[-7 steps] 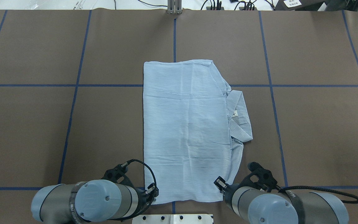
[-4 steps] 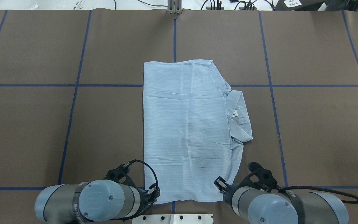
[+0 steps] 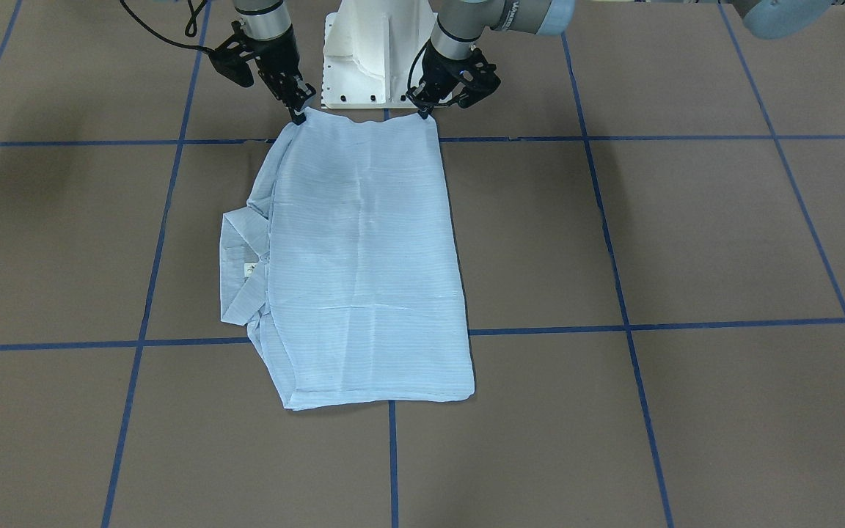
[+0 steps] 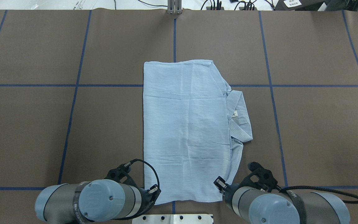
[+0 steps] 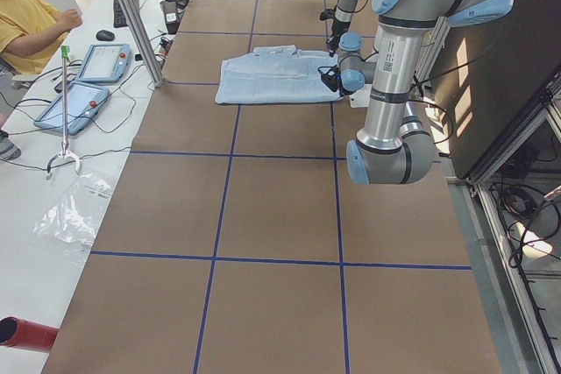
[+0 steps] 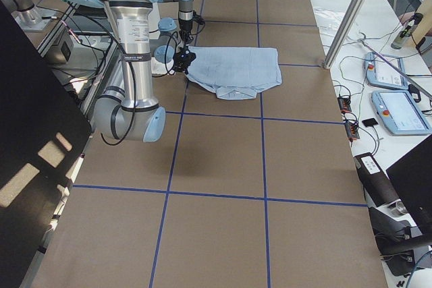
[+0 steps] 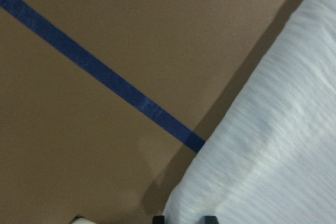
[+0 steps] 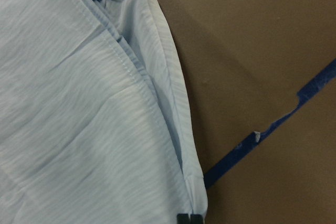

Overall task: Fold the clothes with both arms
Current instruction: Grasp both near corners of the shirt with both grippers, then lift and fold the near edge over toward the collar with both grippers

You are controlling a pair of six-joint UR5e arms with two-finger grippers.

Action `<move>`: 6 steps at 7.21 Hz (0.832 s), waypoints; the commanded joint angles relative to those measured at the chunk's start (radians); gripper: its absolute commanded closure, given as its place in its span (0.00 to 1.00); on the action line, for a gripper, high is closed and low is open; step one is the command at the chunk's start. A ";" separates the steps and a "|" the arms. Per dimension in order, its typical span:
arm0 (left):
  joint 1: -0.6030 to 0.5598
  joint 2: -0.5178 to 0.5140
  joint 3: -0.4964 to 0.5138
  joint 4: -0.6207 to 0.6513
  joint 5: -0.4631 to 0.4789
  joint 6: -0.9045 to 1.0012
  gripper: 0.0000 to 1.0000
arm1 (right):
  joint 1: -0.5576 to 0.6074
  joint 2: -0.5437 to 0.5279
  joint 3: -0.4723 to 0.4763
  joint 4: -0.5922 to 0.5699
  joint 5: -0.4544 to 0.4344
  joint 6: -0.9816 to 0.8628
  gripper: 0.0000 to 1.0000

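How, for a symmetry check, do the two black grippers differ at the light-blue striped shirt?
Black left gripper: tips close together on the light-blue striped shirt's corner; black right gripper: tips also close together, seemingly pinching it. The left gripper works the straight folded side; right gripper the collar side. Both are at the shirt's robot-side edge.

The shirt (image 4: pixel 185 130) is pale blue with fine, faint stripes. The label (image 4: pixel 235 114) at its collar is white with a small dark mark. Under the shirt, the table (image 4: pixel 315 130) is flat brown, crossed by a grid of dark blue tape lines (image 4: pixel 73 85). At the shirt's corners, the left gripper (image 3: pixel 422 111) and right gripper (image 3: pixel 298 114) are black. The left arm (image 4: pixel 57 202) and right arm (image 4: pixel 322 203) are grey with pale blue joint caps (image 4: pixel 99 199). Between them, the base (image 3: pixel 371 44) is white.
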 commanded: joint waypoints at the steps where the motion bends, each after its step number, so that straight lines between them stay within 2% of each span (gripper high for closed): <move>1: -0.026 0.001 -0.055 0.002 -0.003 0.003 1.00 | 0.008 -0.002 0.037 -0.002 -0.004 0.000 1.00; 3: -0.112 0.005 -0.140 0.009 -0.011 0.005 1.00 | 0.031 -0.010 0.098 -0.003 -0.077 0.002 1.00; 4: -0.170 0.000 -0.142 0.011 -0.012 0.011 1.00 | 0.069 -0.010 0.120 -0.006 -0.087 0.002 1.00; 5: -0.222 -0.014 -0.142 0.011 -0.014 0.018 1.00 | 0.109 -0.002 0.131 -0.052 -0.087 0.000 1.00; 6: -0.262 -0.026 -0.140 0.011 -0.037 0.019 1.00 | 0.126 0.054 0.122 -0.116 -0.073 -0.017 1.00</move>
